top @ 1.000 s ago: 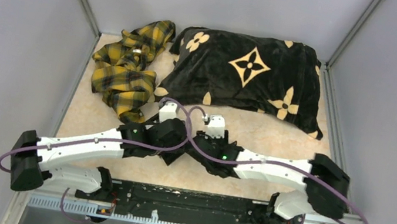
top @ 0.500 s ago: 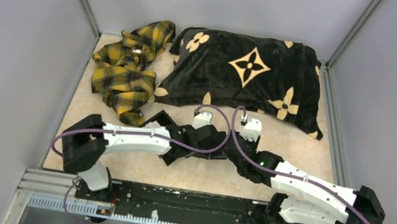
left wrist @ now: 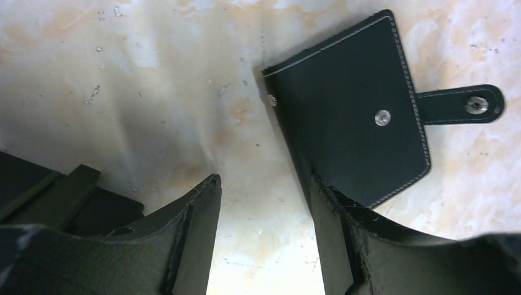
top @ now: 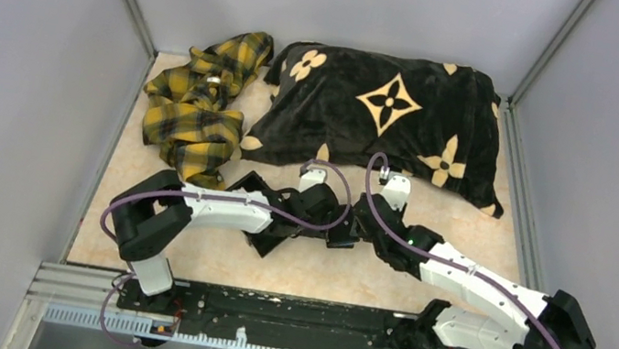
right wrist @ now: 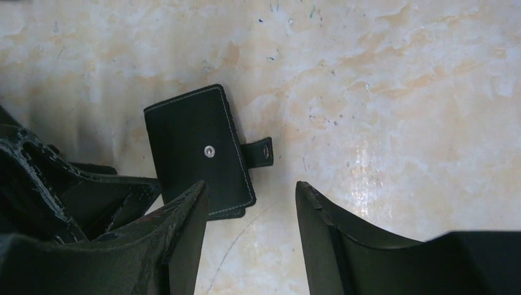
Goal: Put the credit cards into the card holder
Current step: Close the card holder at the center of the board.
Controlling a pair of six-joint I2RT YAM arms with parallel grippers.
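Both arms swung rightward since a second ago | left gripper (left wrist: 261, 184) spread, grasping nothing, one finger at card holder (left wrist: 350, 117) edge | right gripper (right wrist: 252, 187) spread above table (right wrist: 393, 123), holder just beside | holder folded flat, snap tab unfastened, inside hidden

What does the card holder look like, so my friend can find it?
Find the black flowered pillow at the back. On the pale marbled table before it lies the card holder: flat, black, white-stitched, with a silver snap and strap tab.

Card holder (left wrist: 347, 110) by L gripper (left wrist: 261, 184)
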